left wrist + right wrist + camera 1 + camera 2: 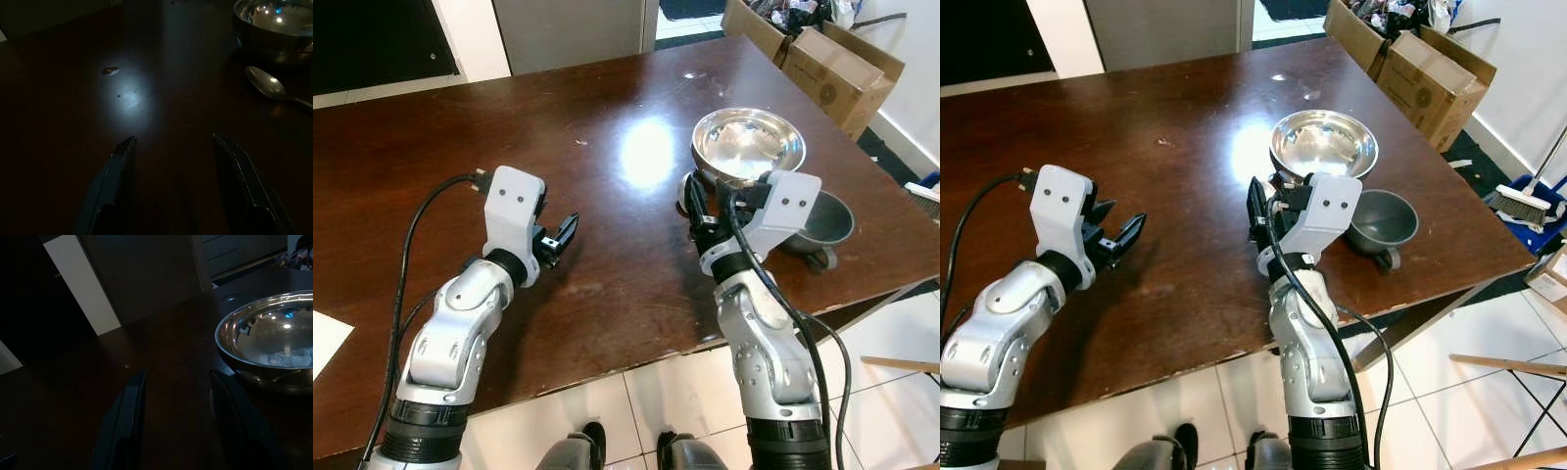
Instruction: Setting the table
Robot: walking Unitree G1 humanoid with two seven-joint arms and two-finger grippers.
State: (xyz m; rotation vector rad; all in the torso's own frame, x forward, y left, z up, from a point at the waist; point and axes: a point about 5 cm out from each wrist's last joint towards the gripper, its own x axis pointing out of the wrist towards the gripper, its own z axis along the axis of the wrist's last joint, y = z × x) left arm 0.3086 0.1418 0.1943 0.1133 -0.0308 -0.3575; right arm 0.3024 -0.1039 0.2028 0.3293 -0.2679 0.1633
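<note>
Both arms are raised over the dark wooden worktop (607, 117) with nothing held: the left gripper (563, 235), at centre-left of the left eye frame, has its jaws spread, and the right gripper (697, 208), at centre-right, also has its jaws spread, hovering just in front of the steel bowl (748, 145). That bowl stands on the worktop in the upper right of the frame, with a grey cup (822, 223) just below and to the right of it, close to the worktop's right edge. A spoon (272, 87) lies on the wood just beside the bowl, seen at the right of the left wrist frame. The step in hand looks like picking up one of these pieces to lay it in place. To do it well, the right gripper should come down squarely on the spoon's handle or the bowl's rim, keeping its cable (773, 289) off the cup, which could be nudged off the edge. Cardboard boxes (822, 59) stand beyond the worktop at the upper right, a broom (1520, 204) at the right of the right eye frame, neither in the way.
</note>
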